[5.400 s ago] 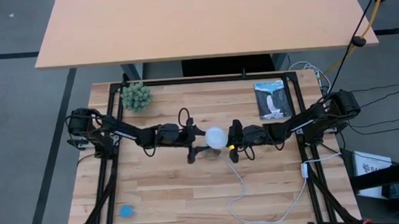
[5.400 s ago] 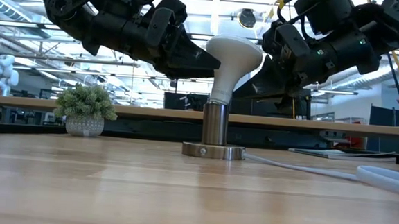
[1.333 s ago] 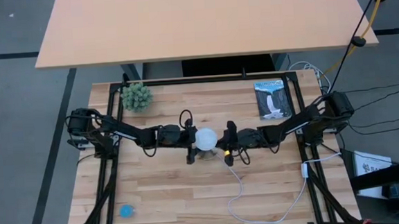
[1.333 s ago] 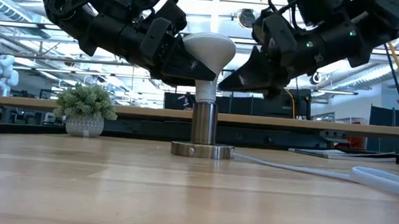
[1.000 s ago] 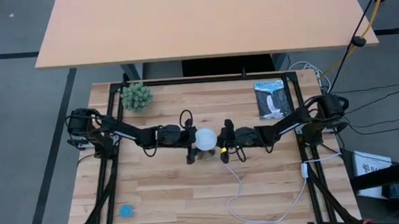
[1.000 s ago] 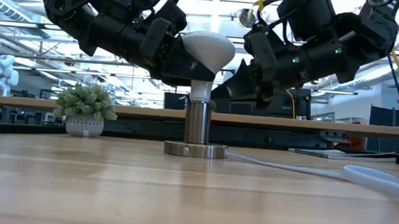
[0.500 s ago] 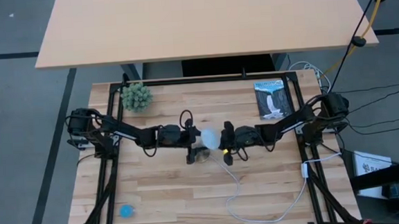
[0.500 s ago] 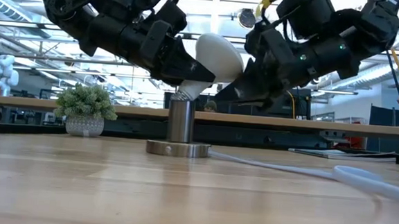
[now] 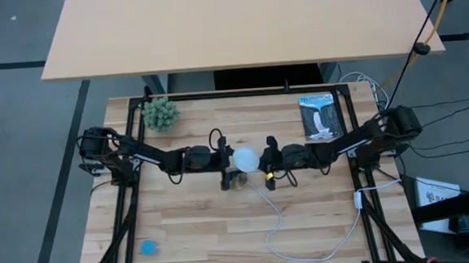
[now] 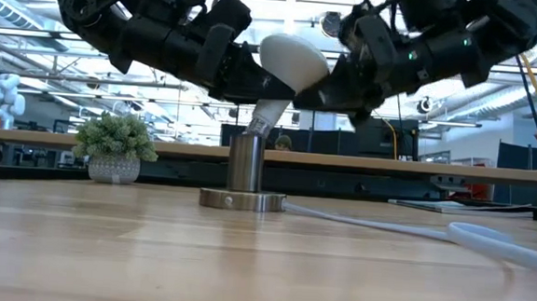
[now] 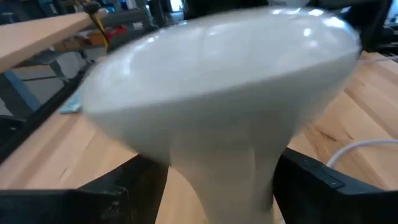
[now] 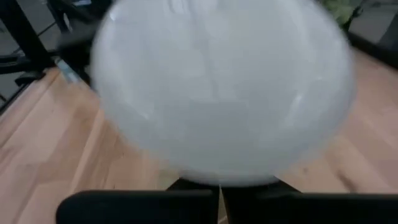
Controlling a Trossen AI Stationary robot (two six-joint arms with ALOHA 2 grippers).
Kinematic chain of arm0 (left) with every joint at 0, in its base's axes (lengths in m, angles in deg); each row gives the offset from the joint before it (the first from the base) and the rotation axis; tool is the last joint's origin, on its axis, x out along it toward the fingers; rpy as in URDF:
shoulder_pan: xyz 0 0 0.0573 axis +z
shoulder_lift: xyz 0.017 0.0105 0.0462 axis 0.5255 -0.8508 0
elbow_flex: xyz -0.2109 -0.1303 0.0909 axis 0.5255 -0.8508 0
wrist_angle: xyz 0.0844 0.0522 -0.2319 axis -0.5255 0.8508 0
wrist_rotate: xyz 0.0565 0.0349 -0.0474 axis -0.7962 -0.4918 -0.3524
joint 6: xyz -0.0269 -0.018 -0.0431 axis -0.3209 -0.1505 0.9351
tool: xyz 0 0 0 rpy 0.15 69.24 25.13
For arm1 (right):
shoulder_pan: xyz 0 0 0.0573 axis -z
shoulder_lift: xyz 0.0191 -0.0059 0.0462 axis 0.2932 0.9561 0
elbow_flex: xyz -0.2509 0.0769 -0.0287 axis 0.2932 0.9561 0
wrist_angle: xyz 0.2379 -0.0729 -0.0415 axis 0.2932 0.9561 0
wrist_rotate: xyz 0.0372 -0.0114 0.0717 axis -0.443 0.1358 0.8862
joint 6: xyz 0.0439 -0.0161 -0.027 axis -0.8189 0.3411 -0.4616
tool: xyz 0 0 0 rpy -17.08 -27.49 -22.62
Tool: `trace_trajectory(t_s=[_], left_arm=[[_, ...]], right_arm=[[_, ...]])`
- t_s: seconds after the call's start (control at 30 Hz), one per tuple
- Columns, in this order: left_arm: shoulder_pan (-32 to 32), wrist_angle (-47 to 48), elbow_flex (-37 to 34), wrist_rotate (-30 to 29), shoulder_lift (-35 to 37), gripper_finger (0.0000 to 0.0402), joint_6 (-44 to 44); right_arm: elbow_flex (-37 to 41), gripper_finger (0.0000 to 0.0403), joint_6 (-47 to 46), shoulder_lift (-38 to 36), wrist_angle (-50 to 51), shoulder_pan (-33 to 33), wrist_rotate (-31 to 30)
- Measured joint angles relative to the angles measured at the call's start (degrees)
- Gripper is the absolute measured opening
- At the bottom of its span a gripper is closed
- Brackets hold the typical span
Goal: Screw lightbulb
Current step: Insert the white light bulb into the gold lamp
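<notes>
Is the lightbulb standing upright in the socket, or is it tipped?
Tipped. In the low view the lightbulb leans away from the upright socket, its narrow base meeting the socket's top at a slant.

No readable text from my end. The booklet [image 9: 321,116] on the surface [image 9: 199,223] has a printed cover, but its lettering is too small to make out. No labels, brands or numbers legible elsewhere.

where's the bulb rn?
Table centre in the high view: the lightbulb leans tilted over the socket, between the left claw and right claw.
</notes>
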Motion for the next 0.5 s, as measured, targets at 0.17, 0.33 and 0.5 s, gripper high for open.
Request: trace_trajectory(t_s=[0.17,0.33,0.5], left_arm=[[-0.2,-1.6,0.0,-0.1,0.0,0.0259,0.1],[-1.2,-4.8,0.0,0.0,0.0,0.0259,0.3],[-1.6,-6.8,0.0,0.1,0.0,0.0259,0.5]], right_arm=[[0.0,0.0,0.0,-5.3,4.5,-0.5,-0.1],[0.0,0.0,-1.1,-7.7,6.7,-1.6,0.1],[0.0,0.0015,-1.2,-6.8,7.7,-2.4,0.3]])
